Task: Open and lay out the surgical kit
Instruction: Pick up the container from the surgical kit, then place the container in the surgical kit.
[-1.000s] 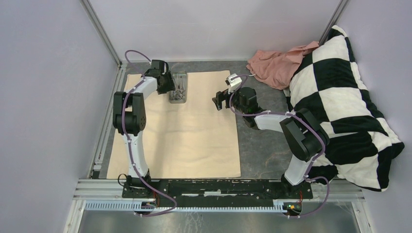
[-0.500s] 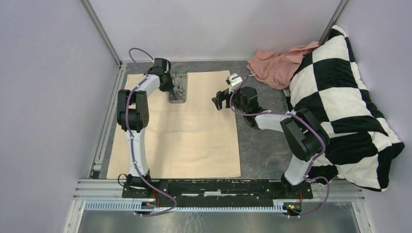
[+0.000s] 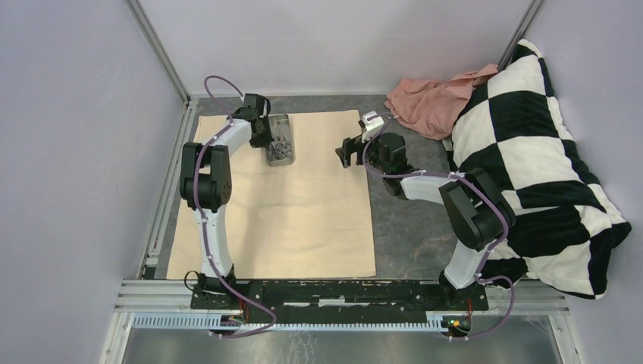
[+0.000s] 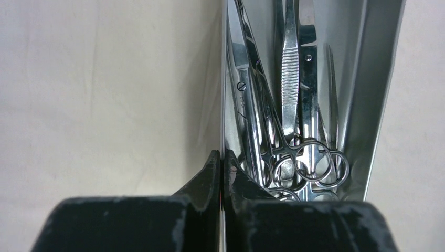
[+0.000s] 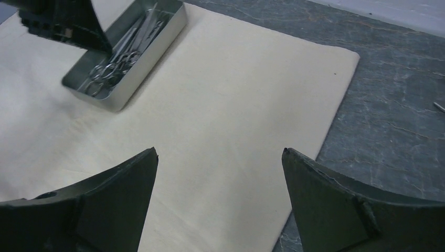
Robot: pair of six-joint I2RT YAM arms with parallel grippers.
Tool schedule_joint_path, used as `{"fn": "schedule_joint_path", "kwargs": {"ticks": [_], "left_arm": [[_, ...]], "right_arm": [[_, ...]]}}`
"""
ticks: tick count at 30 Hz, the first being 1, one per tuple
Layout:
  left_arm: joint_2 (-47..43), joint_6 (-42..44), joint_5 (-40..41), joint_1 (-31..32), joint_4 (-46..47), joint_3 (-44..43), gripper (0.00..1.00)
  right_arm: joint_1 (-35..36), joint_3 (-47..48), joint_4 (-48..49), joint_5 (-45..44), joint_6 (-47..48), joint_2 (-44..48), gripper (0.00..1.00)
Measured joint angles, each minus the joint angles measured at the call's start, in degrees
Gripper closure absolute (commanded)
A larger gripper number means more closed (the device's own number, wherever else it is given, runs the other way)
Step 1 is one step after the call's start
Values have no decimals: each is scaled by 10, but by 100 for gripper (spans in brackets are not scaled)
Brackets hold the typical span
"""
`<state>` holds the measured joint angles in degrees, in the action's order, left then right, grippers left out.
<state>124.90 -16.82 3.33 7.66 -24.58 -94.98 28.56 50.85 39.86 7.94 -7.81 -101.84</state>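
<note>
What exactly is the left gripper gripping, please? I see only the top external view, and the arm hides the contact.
Observer: In the left wrist view, the left gripper is shut on the thin side wall of the steel tray, with one finger inside the tray and one outside.
Operator: Thank you. How do the instruments lie?
Observer: The instruments lie lengthwise in the tray, overlapping one another, with their ring handles at the gripper's end.
</note>
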Motion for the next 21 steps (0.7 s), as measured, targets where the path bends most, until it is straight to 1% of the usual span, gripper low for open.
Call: {"fn": "schedule_joint_path", "kwargs": {"ticks": [5,9,16,19,21], "left_arm": [[-89,0,26,38,-33,66,98],[-202,0,34,76,-38,134,98],[-442,-1,43,151,-44,307,98],[-513,-17,47,192,-45,384,98],[-542,-34,47,221,-46,425,98]], "right_arm": [[-13,-24,-1,-21,0,12,4],[-16,-50,-2,-42,4,37,3],[-25,-119,0,-81,16,119,2],[-37,-147,-1,-96,23,151,2],[-43,-156,0,-107,28,163,2]]}}
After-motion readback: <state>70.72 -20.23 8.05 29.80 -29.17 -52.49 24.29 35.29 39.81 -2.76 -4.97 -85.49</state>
